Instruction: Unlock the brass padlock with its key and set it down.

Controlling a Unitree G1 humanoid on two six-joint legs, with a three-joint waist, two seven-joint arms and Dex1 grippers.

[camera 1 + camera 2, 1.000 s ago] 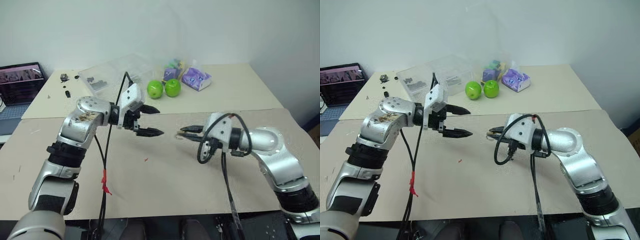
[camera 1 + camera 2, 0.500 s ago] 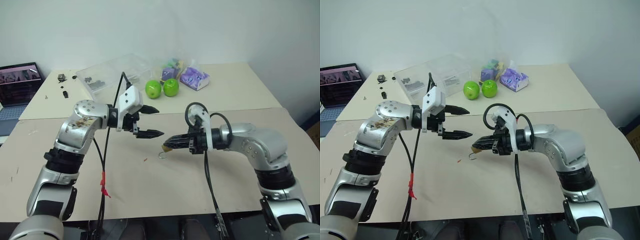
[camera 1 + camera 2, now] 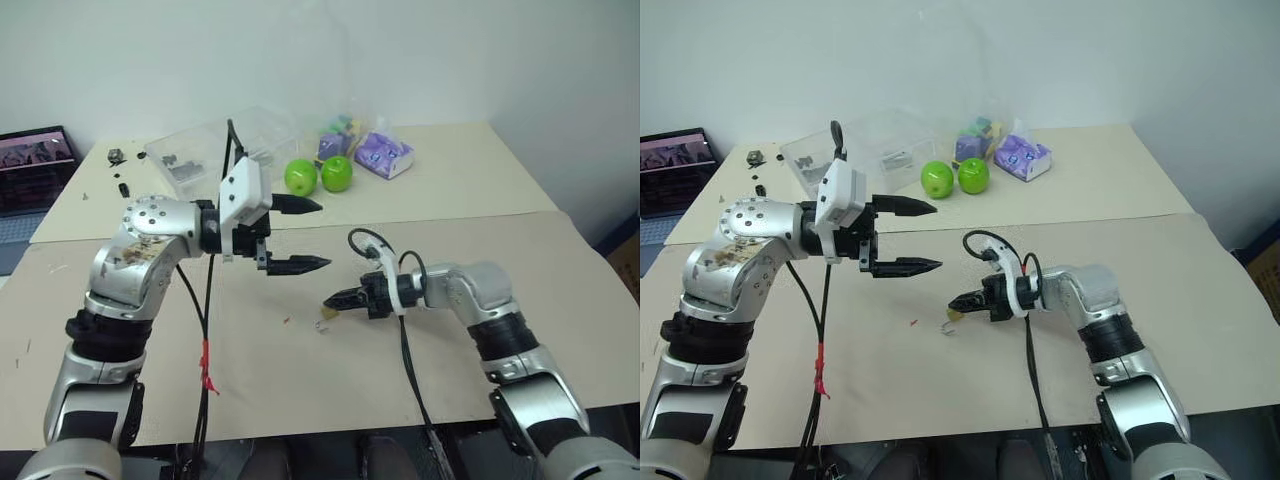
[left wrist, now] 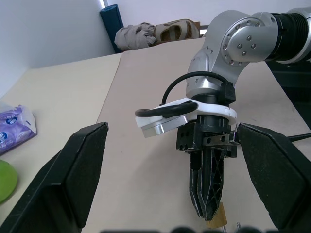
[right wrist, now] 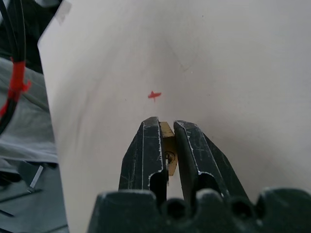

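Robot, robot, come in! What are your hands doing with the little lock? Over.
Left gripper open, held above the table. Right gripper shut on the brass padlock, low over the table, shackle hanging down. Nothing in the way.

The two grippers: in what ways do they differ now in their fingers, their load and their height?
The left gripper has its fingers spread wide, while the right gripper has its fingers closed. The left gripper carries nothing; the right gripper clamps the brass padlock, whose silvery shackle hangs below. The left gripper hangs well above the table; the right gripper sits low, just over it. Both have two black fingers and point toward each other.
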